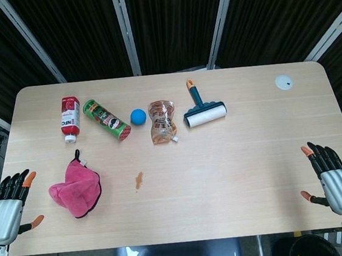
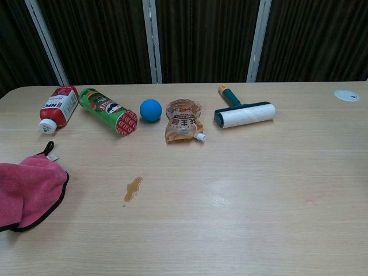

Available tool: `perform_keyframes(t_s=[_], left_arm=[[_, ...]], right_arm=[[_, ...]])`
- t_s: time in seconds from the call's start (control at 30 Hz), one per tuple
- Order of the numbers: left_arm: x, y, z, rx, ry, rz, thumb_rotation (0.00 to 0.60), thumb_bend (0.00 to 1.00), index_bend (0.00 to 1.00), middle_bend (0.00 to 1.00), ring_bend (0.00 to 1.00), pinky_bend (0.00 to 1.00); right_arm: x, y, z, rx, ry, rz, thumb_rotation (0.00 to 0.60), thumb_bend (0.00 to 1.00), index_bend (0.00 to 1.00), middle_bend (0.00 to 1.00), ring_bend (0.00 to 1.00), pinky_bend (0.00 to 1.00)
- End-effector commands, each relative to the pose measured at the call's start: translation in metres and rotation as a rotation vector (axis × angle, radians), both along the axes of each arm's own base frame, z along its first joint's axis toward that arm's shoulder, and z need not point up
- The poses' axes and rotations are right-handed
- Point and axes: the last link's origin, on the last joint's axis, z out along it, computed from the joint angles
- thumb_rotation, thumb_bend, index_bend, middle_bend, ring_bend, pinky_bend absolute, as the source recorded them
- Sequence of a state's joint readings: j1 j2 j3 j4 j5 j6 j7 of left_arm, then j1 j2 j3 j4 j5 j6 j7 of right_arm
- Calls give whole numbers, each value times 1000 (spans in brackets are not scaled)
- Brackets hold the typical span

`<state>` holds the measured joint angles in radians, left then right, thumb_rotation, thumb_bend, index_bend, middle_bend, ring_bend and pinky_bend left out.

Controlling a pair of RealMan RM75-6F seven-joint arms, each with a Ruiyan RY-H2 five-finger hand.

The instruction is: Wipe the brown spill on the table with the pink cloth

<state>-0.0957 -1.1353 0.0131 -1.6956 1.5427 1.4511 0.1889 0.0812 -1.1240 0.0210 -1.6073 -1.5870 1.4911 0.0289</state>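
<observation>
- My left robot hand (image 1: 8, 209) and right robot hand (image 1: 332, 175) hover at the counter's (image 1: 243, 175) near corners, fingers spread, holding nothing.
- The cloth (image 1: 75, 189) lies bunched near the left edge, the spill (image 1: 138, 180) just right of it.
- Best gather the cloth from above, then sweep right.
- Chest view crops the cloth and shows neither hand.
</observation>
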Motion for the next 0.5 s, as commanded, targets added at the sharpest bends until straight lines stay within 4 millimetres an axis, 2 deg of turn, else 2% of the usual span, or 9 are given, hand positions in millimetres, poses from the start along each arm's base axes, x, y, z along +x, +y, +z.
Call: perform_keyframes(t_s=[0.03, 0.5], left_arm=[[0, 0, 0, -1, 1, 0, 600, 0, 0, 0, 0, 0], [-2, 1, -1, -20, 15, 18, 600, 0, 0, 0, 0, 0]], right_arm=[[0, 0, 0, 0, -1, 0, 600, 13, 0, 0, 0, 57], [-1, -1, 0, 1, 6, -10, 600, 14, 0, 0, 0, 57]])
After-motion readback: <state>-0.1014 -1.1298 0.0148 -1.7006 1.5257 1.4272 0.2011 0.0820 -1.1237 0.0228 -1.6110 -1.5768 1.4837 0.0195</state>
